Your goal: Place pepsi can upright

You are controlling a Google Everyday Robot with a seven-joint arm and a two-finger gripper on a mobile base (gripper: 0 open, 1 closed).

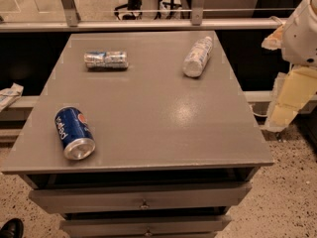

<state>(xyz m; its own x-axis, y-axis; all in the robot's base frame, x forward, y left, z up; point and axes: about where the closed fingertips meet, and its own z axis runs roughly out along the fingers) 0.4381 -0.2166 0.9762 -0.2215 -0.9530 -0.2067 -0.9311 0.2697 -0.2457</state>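
The pepsi can is dark blue with white lettering and a round logo. It lies on its side near the front left corner of the grey table, its silver bottom facing the front edge. My gripper hangs off the table's right side, pale yellow below the white arm. It is far from the can and holds nothing that I can see.
A silvery pale-blue can lies on its side at the back left. A clear plastic bottle lies at the back right. The table has drawers below its front edge. A rail runs behind the table.
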